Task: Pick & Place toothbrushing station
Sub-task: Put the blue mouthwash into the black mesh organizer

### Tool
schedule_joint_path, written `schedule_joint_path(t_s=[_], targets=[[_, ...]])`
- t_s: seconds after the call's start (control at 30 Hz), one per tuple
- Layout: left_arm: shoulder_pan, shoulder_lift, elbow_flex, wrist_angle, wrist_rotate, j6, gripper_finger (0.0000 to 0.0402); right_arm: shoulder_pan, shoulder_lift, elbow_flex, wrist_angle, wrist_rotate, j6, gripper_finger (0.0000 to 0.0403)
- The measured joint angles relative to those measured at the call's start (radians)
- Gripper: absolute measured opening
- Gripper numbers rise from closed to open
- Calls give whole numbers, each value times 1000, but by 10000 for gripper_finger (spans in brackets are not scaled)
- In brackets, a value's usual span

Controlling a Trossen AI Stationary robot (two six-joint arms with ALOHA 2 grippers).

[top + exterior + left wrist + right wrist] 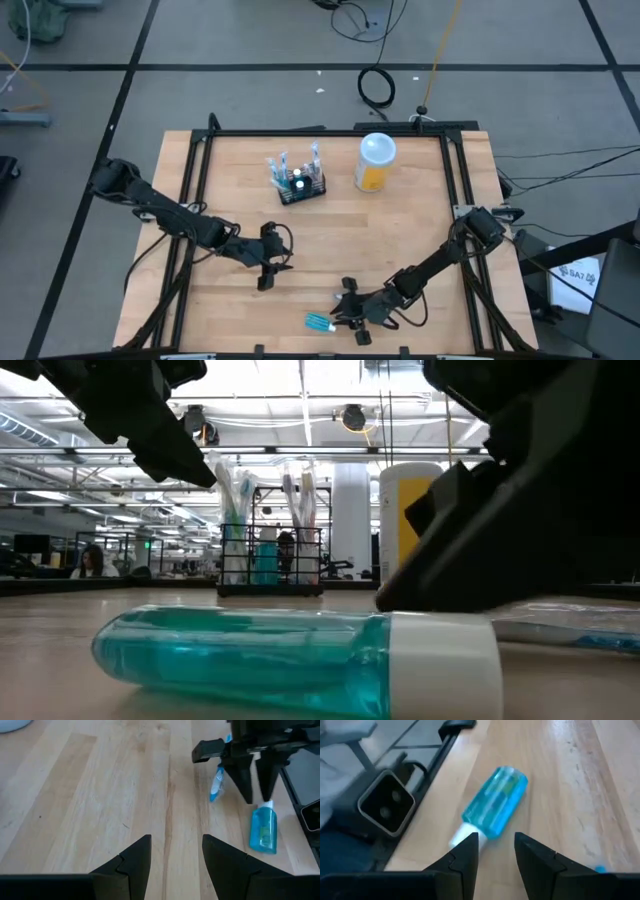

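A: Right tool state?

B: Jaws parted a little, nothing between them. It sits low over the front edge of the surface, tips just beside the white cap end of a blue bottle that lies on its side. The right wrist view shows the cap next to one finger, not gripped.

A: Left tool?

B: Also open, gap moderate, empty. It is to the left of the bottle and further back, over bare wood. Its wrist camera looks across at the right tool and the bottle.

A: Anything else near the bottle?

B: A thin blue and white item lies flat close to the bottle, by the right tool. Can't tell what it is.

A: And the rack?

B: The black rack stands upright well behind the bottle, toward the back of the surface, with toothbrushes sticking up out of it. Neither tool touches it. A white-lidded container with a yellow label stands just right of the rack.
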Motion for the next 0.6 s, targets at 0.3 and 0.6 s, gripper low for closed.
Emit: schedule_joint_path(t_s=[0.3,0.6], targets=[[-7,0,0,74,5,46,184,-11,-2,68,-15,6,-66,119],[-68,61,1,277,27,178,184,-11,-2,74,-19,26,-140,151]])
